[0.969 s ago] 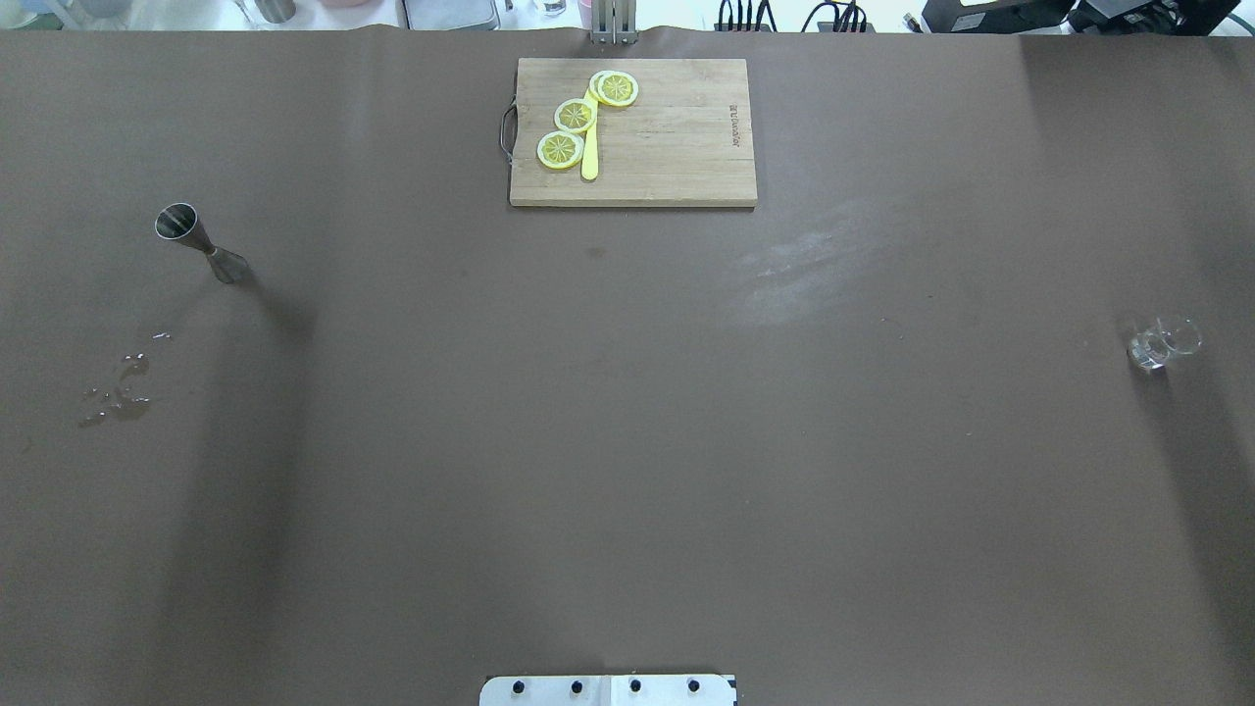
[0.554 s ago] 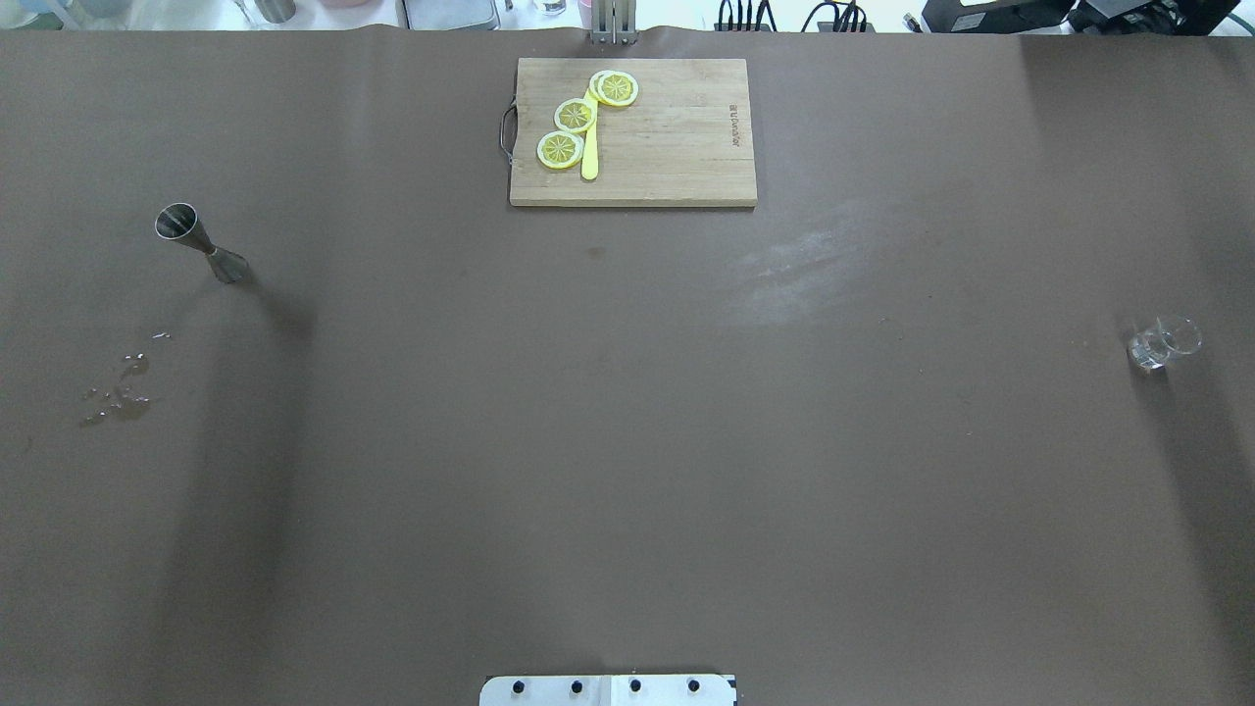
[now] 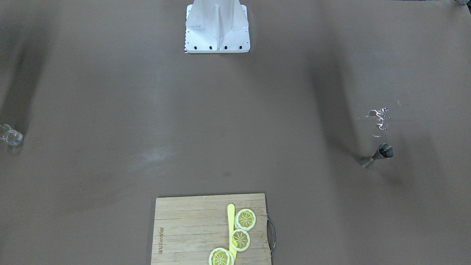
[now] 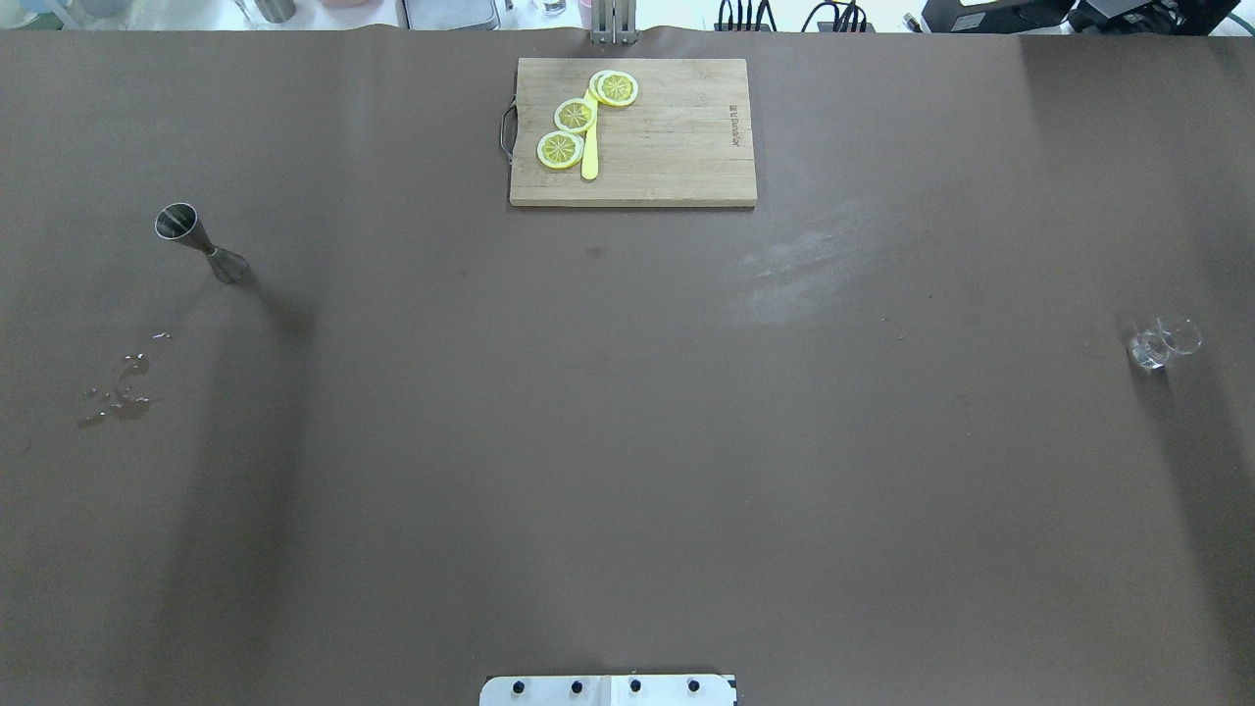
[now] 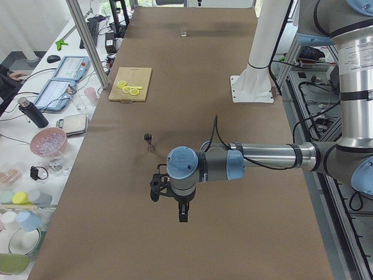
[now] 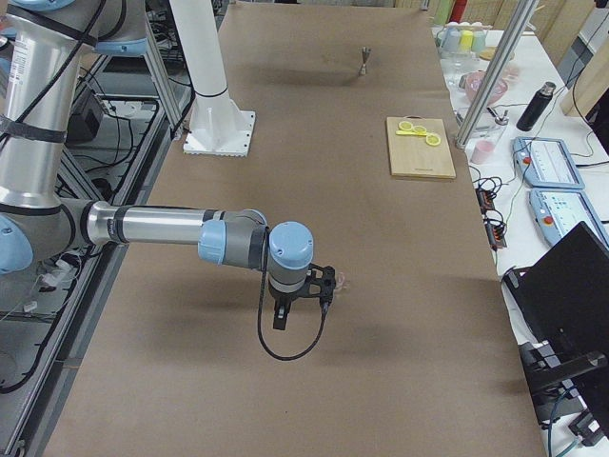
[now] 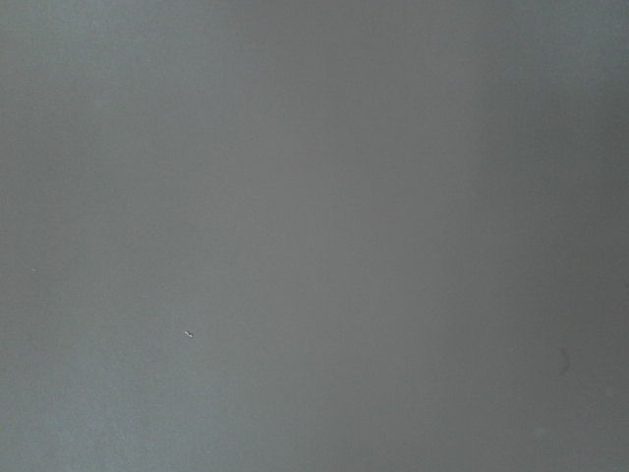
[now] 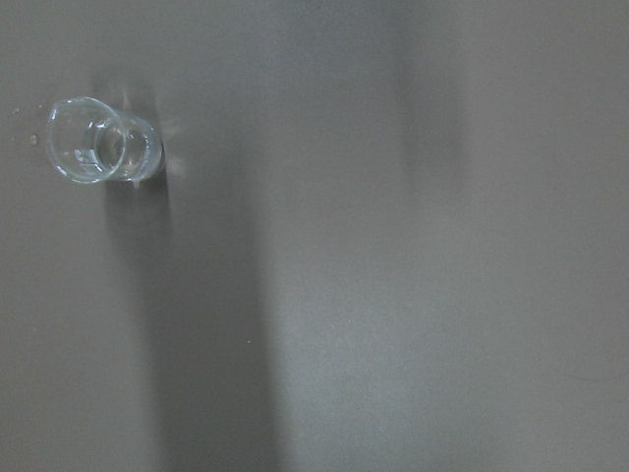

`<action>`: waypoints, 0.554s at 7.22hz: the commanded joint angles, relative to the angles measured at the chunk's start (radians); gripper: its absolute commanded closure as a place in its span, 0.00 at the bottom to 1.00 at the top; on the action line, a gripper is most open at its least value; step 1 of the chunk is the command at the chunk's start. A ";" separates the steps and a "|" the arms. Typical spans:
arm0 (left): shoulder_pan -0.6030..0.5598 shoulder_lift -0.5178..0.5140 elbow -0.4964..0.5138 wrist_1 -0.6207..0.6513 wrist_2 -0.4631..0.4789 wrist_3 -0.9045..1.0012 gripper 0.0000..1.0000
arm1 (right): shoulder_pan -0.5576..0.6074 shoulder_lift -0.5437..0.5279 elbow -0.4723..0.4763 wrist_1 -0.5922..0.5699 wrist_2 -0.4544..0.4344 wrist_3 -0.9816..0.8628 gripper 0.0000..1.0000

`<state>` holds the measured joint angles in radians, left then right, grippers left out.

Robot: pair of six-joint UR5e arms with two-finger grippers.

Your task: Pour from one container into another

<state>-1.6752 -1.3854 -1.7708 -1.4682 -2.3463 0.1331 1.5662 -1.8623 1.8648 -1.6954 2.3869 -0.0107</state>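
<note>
Nothing has shifted on my overhead feed since a second ago. The jigger (image 4: 201,245) stands out at nine o'clock and the glass (image 4: 1163,342) at three, well apart. The left gripper (image 5: 156,188) and right gripper (image 6: 325,283) show side-on only, so I cannot tell how wide they are, but they hold nothing.

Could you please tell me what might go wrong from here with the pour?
1. The small shiny steel hourglass jigger and the short clear drinking glass stand near opposite ends of the brown table, so a long carry could slosh any contents.
2. Wet splashes already lie near the jigger; more spilling seems plausible.
3. The glass's mouth looks narrow, so a stream could miss.
</note>
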 commanded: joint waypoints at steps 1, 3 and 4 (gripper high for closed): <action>-0.001 -0.001 0.001 -0.023 0.001 0.000 0.02 | 0.002 0.000 -0.003 -0.001 0.000 0.000 0.00; 0.000 -0.001 -0.001 -0.035 0.001 0.000 0.02 | 0.000 0.000 -0.004 -0.001 0.000 0.000 0.00; 0.000 -0.001 -0.001 -0.035 0.001 0.000 0.02 | 0.000 0.000 -0.004 -0.001 0.000 0.000 0.00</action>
<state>-1.6755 -1.3863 -1.7711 -1.5008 -2.3455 0.1334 1.5664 -1.8622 1.8614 -1.6966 2.3869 -0.0107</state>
